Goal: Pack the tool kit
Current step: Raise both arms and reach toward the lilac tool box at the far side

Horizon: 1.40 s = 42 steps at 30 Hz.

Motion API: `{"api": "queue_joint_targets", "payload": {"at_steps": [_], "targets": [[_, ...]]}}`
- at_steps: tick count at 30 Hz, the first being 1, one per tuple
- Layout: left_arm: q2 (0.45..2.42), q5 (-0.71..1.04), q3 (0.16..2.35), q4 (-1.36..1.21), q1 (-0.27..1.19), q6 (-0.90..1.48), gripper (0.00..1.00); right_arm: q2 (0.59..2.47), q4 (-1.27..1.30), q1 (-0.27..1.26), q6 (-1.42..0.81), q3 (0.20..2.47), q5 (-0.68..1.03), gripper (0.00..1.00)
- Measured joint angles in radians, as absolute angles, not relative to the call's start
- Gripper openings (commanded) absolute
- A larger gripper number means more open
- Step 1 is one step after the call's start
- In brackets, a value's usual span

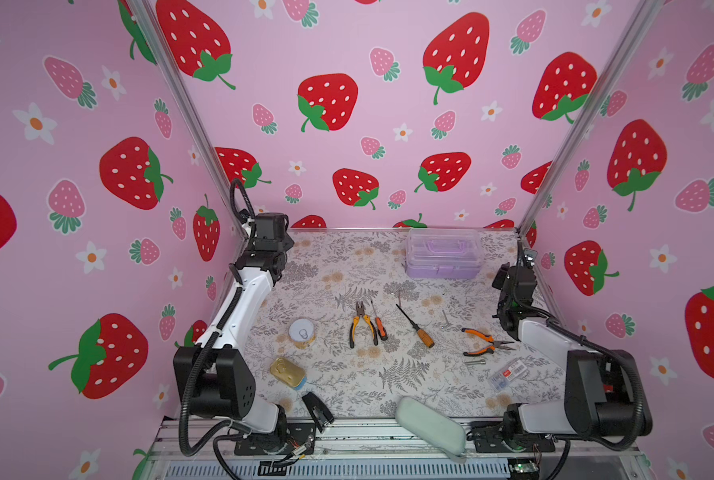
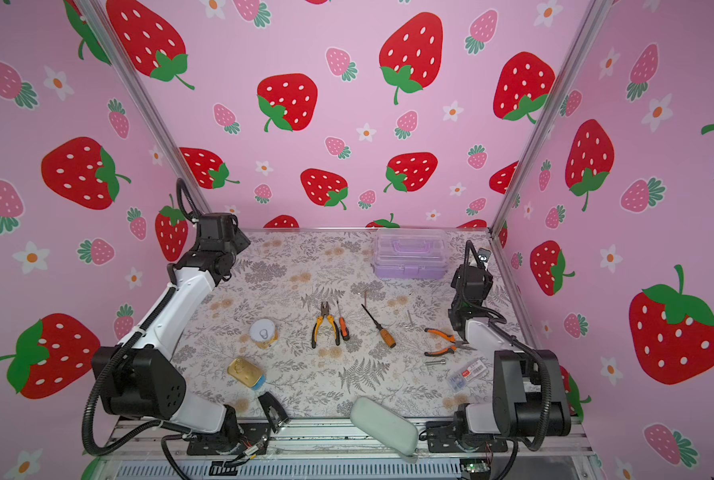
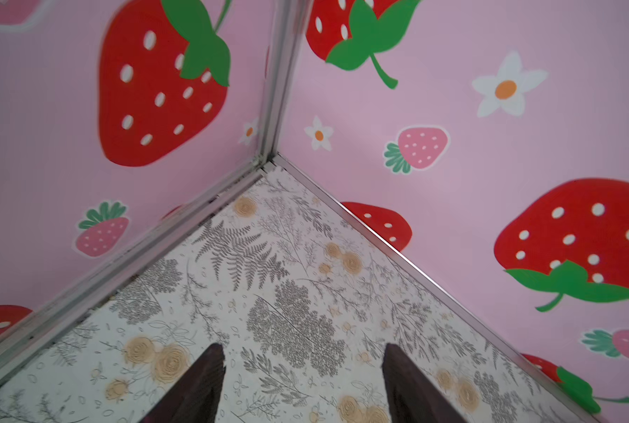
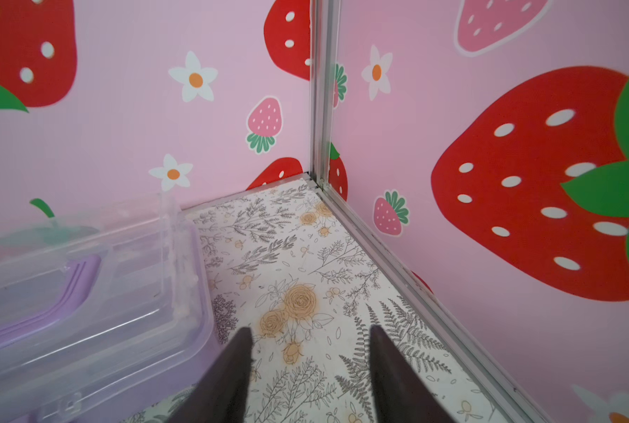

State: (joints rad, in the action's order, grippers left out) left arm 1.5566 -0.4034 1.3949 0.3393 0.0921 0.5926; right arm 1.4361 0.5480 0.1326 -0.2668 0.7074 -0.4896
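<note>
Case [image 1: 443, 253] sits shut just beside the right jaws, parted narrowly and empty, the left jaws wider and empty, while pliers [image 1: 362, 323] and screwdrivers [image 1: 416, 325] lie loose on the surface [image 1: 338, 386] between them, so packing looks unstarted.

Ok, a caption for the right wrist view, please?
Right gripper, jaws apart, beside the clear-lidded lilac plastic case on the floral-patterned table.

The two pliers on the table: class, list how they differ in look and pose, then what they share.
The combination pliers have a short, blunt head; the long-nose pliers a thin, pointed one. The combination pliers point to the back wall; the long-nose pliers point right. Both have orange-and-black handles, spread apart.
</note>
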Motion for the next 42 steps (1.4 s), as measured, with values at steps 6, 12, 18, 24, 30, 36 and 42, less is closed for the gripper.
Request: {"api": "queue_joint_targets", "payload": {"at_steps": [6, 12, 18, 24, 30, 36, 42], "targets": [[1.768, -0.245, 1.608, 0.385, 0.224, 0.524, 0.77, 1.605, 0.427, 0.095, -0.342, 0.942, -0.381, 0.53], [1.959, -0.057, 1.84, 0.436, 0.301, 0.471, 0.86, 1.803, 0.371, -0.011, -0.462, 1.166, -0.114, 0.78], [2.114, 0.067, 2.005, 0.487, 0.36, 0.443, 0.92, 2.032, 0.349, -0.06, -0.577, 1.382, 0.16, 0.84], [2.189, 0.134, 2.057, 0.502, 0.401, 0.441, 0.93, 2.189, 0.332, -0.054, -0.638, 1.538, 0.342, 0.82], [2.216, 0.154, 2.067, 0.509, 0.415, 0.442, 0.94, 2.312, 0.255, -0.014, -0.616, 1.747, 0.449, 0.71], [2.22, 0.14, 2.132, 0.533, 0.405, 0.441, 0.94, 2.42, 0.131, 0.086, -0.551, 1.956, 0.494, 0.69], [2.22, 0.112, 2.151, 0.543, 0.378, 0.437, 0.94, 2.433, 0.083, 0.21, -0.537, 1.995, 0.519, 0.72]]}}
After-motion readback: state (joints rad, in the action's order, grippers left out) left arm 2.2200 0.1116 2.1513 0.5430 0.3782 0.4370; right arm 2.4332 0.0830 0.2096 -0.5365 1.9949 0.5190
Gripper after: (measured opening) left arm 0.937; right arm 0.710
